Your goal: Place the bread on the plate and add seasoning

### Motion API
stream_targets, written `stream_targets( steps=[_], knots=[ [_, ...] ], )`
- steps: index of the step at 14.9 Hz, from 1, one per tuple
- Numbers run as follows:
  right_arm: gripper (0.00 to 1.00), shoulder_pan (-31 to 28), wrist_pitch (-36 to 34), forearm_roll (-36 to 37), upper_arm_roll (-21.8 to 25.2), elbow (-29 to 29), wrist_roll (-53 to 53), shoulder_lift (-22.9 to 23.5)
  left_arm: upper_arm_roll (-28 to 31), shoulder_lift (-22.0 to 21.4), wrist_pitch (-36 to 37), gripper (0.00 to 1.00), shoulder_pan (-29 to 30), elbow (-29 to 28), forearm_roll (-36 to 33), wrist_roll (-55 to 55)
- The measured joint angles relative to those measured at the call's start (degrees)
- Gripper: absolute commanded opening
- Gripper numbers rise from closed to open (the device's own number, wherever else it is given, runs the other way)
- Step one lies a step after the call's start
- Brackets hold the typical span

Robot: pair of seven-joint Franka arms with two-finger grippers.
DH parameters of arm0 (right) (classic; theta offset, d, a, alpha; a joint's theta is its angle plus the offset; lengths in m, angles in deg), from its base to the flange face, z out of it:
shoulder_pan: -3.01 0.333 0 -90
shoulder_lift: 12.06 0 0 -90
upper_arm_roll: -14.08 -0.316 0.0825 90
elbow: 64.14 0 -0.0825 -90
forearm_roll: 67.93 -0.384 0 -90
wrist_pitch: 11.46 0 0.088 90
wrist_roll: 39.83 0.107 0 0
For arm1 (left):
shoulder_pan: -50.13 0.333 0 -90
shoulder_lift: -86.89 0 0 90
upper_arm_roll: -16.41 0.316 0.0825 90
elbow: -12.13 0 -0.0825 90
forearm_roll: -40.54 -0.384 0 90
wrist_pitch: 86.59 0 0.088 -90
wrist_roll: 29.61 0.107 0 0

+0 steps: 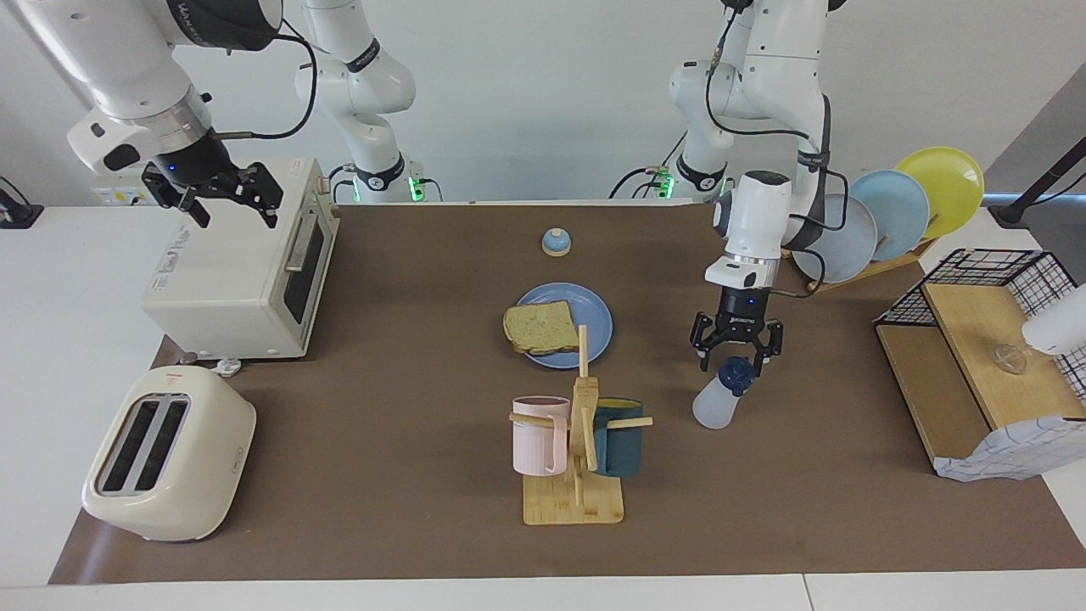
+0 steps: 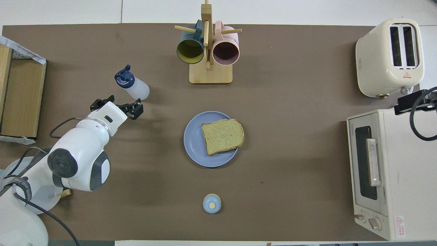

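The bread (image 1: pixel 540 327) (image 2: pixel 222 136) lies flat on the blue plate (image 1: pixel 596 326) (image 2: pixel 194 145) in the middle of the mat. The seasoning (image 1: pixel 719 400) (image 2: pixel 132 84), a translucent bottle with a navy cap, stands alone on the mat toward the left arm's end. My left gripper (image 1: pixel 736 350) (image 2: pixel 116 106) hangs open and empty over the mat just beside the bottle, clear of its cap. My right gripper (image 1: pixel 226 200) waits open and empty in the air over the toaster oven (image 1: pixel 237 271).
A small blue bell (image 1: pixel 556 242) sits nearer the robots than the plate. The mug rack (image 1: pixel 577 441) with two mugs stands farther out. A toaster (image 1: pixel 170 454) sits beside the oven. Upright plates (image 1: pixel 891 212) and a wire-and-wood shelf (image 1: pixel 976 356) fill the left arm's end.
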Motion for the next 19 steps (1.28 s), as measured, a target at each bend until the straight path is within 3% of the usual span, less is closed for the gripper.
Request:
stream_targets(
  steps=[6, 9, 15, 19],
  knots=[
    [1.00, 0.0, 0.0, 0.0, 0.0, 0.0, 0.0, 0.0, 0.4, -14.9, 25.5, 1.00, 0.5, 0.5, 0.0, 5.2],
    [1.00, 0.0, 0.0, 0.0, 0.0, 0.0, 0.0, 0.0, 0.6, -20.5, 40.1, 1.00, 1.5, 4.0, 0.0, 7.7],
    [1.00, 0.0, 0.0, 0.0, 0.0, 0.0, 0.0, 0.0, 0.6, -22.0, 68.4, 1.00, 1.5, 21.0, 0.0, 8.4],
    [1.00, 0.0, 0.0, 0.0, 0.0, 0.0, 0.0, 0.0, 0.7, -21.0, 82.5, 1.00, 1.6, 30.8, 0.0, 8.3]
  ],
)
